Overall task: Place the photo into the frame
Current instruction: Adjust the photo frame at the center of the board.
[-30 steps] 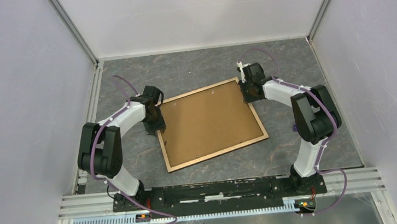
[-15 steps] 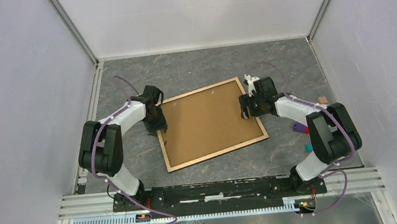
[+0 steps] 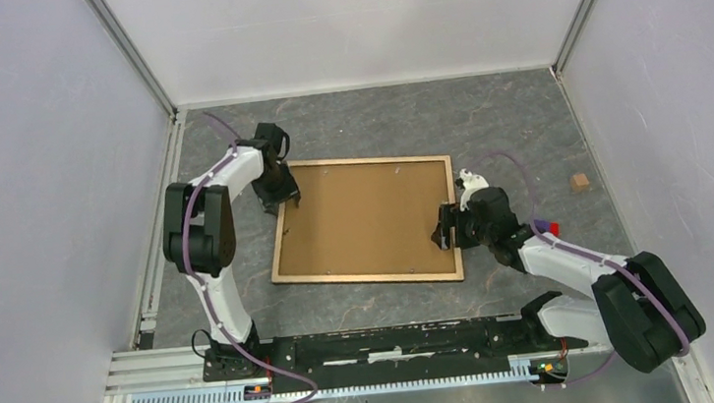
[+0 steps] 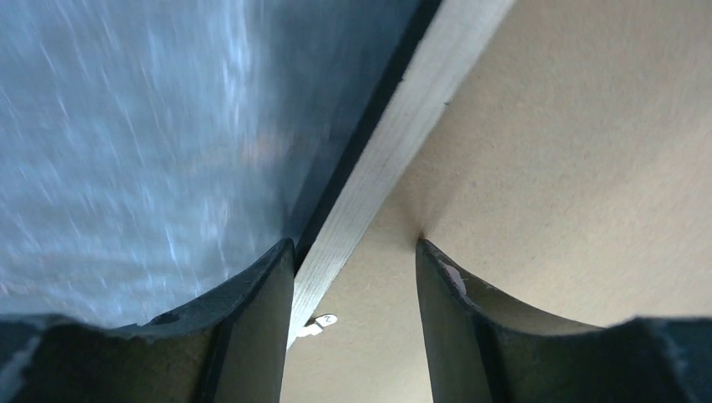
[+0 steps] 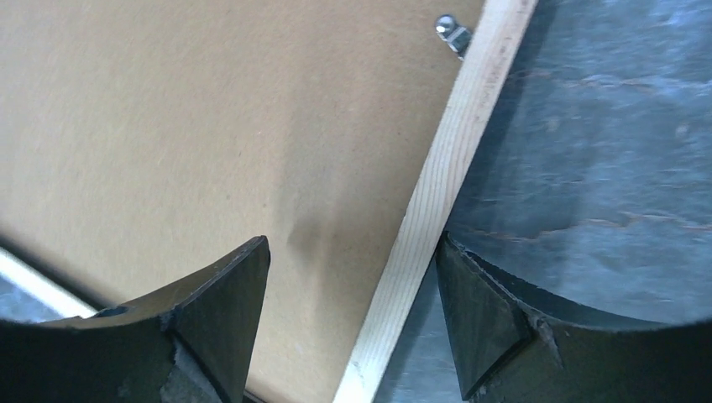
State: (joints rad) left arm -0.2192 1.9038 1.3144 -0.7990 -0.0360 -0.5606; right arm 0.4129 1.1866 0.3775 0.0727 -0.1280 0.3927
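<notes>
Presently left gripper [image 3: 286, 199] and right gripper [image 3: 444, 230] straddle rails of the frame [image 3: 368, 278], jaws parted; sideways drift could skew it and unseat the backing board [image 3: 364, 216]

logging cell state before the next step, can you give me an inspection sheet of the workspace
surface: grey marbled table
job's things: frame lies back up, brown board inside it; photo not seen
clutter: small brown block and a red-and-purple item at the right
end effectors: left end effector open astride the frame's left rail near the far corner; right end effector open astride the right rail
cables: purple cables along both arms
surroundings: white walls on three sides
</notes>
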